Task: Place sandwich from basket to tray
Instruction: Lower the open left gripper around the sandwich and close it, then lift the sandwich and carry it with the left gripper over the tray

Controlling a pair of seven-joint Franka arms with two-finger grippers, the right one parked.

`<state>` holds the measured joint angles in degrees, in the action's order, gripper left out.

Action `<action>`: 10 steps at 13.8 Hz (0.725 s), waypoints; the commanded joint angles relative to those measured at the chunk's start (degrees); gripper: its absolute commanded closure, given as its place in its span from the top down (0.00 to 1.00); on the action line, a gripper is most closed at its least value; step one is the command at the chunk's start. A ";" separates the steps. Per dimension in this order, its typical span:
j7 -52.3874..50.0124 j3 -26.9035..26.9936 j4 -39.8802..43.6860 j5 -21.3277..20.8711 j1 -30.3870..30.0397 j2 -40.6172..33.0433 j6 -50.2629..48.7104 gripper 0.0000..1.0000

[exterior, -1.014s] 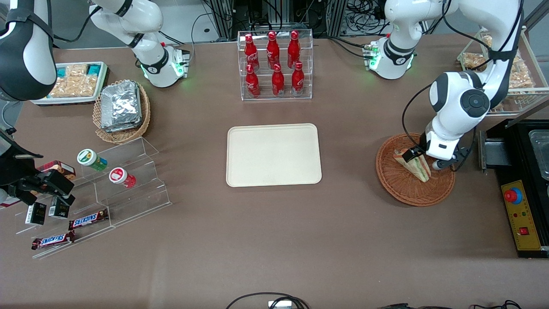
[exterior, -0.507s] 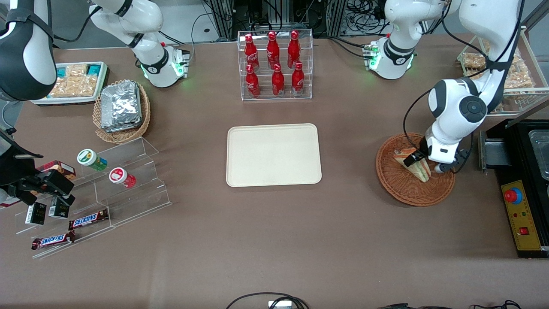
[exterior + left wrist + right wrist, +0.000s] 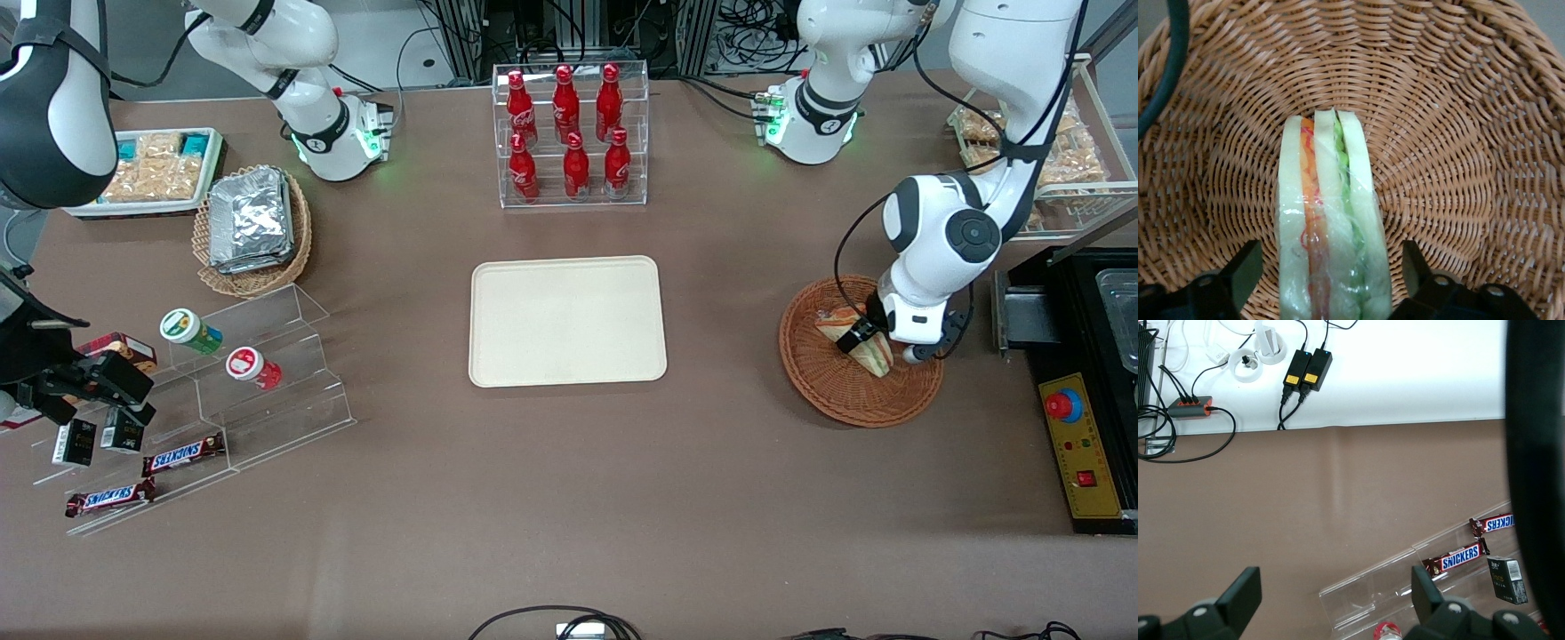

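Observation:
The sandwich point(image 3: 869, 350), a clear-wrapped wedge of white bread with orange and green filling, lies in the reddish-brown wicker basket point(image 3: 831, 398) toward the working arm's end of the table. My left gripper point(image 3: 880, 345) is low inside the basket, open and astride the sandwich. The left wrist view shows the sandwich point(image 3: 1331, 220) standing on edge between the two black fingers point(image 3: 1245, 270), with a gap of wicker basket point(image 3: 1458, 133) on each side. The cream tray point(image 3: 567, 320) sits bare at the table's middle.
A clear rack of red bottles point(image 3: 569, 133) stands farther from the front camera than the tray. A black control box with a red button point(image 3: 1080, 444) lies beside the basket. A tan basket of foil packets point(image 3: 252, 227) and an acrylic snack stand point(image 3: 222, 400) are toward the parked arm's end.
The left gripper has come down into the basket, and its fingers now straddle the sandwich lower than before. The sandwich has stayed where it was.

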<state>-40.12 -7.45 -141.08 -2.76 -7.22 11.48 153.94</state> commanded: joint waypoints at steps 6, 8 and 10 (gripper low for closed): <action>-1.72 -0.28 2.81 -0.93 0.18 -3.21 -5.45 0.00; -0.84 -0.55 6.85 -3.65 0.36 -5.14 -13.62 0.00; 1.35 -0.81 12.90 -4.19 0.80 -5.94 -22.85 0.00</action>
<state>-40.56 -7.95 -133.13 -5.85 -6.85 7.42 138.98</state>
